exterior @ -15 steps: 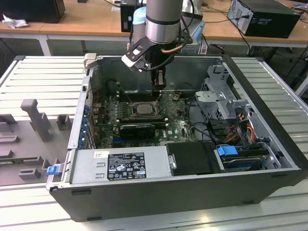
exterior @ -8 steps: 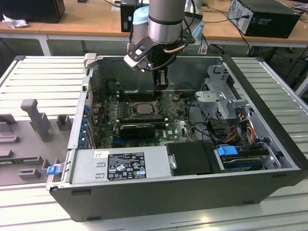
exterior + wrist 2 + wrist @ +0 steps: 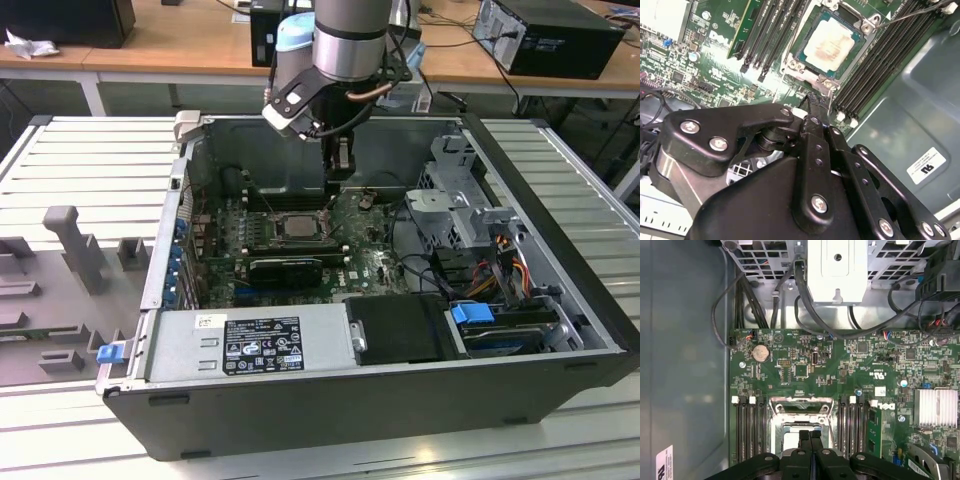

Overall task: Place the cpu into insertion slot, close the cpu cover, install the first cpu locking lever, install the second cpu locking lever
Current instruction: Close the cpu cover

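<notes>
The cpu (image 3: 830, 45) lies flat in the insertion slot (image 3: 863, 46) on the green board, its pale metal top facing up. The silvery cpu cover (image 3: 805, 67) lies down around the chip, framing it. A thin lever rod (image 3: 910, 14) runs out from one corner of the socket. My gripper (image 3: 814, 102) hangs just above the socket's edge with its black fingers (image 3: 805, 437) pressed together and nothing between them. In the exterior view the gripper (image 3: 335, 195) stands upright over the back rim of the socket, close to the cpu (image 3: 297, 226).
Black memory slots (image 3: 747, 430) flank the socket on both sides. A finned heatsink (image 3: 938, 407), a coin battery (image 3: 760, 353), cables (image 3: 740, 295) and a metal drive cage (image 3: 837, 270) lie nearby. The grey case wall (image 3: 910, 100) is close. A power supply (image 3: 250, 340) sits at the case's rear.
</notes>
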`<state>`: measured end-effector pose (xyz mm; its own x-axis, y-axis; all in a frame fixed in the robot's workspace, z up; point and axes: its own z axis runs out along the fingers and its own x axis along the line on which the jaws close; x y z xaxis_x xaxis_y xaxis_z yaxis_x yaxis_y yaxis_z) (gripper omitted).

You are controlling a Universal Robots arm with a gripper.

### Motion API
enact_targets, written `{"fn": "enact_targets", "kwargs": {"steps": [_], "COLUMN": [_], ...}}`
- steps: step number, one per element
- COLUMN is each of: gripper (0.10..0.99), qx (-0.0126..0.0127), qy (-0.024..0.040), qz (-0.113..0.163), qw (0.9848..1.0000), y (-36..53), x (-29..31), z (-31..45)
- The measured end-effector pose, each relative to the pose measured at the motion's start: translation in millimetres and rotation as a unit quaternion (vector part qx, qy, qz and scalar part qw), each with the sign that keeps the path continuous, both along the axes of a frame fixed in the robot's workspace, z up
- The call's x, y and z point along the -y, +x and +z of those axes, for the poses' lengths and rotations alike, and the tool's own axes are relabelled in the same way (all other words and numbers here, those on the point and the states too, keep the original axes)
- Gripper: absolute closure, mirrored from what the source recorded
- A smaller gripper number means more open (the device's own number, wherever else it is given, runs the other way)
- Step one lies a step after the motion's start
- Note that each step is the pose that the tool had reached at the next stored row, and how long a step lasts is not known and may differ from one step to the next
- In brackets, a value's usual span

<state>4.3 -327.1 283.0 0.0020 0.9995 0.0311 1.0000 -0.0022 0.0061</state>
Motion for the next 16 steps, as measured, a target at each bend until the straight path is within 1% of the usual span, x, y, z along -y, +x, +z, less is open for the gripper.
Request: {"fn": "enact_targets", "kwargs": {"steps": [3,6,12,15,16], "gripper": [0.98,0.98,0.98,0.98,0.98], "qx": [0.0,-0.0004,-0.0004,-0.0005,-0.0005], "qy": [0.0001,-0.0008,-0.0017,-0.0019,-0.0019], "qz": [0.0,0.0,0.0,0.0,0.0], "qw": [1.0,1.0,1.0,1.0,1.0], "y": [2.6,10.9,20.5,28.1,28.9], "x": [-0.1,0.0,-0.1,-0.1,-0.1], "z": [0.1,0.1,-0.4,-2.4,-2.9]}}
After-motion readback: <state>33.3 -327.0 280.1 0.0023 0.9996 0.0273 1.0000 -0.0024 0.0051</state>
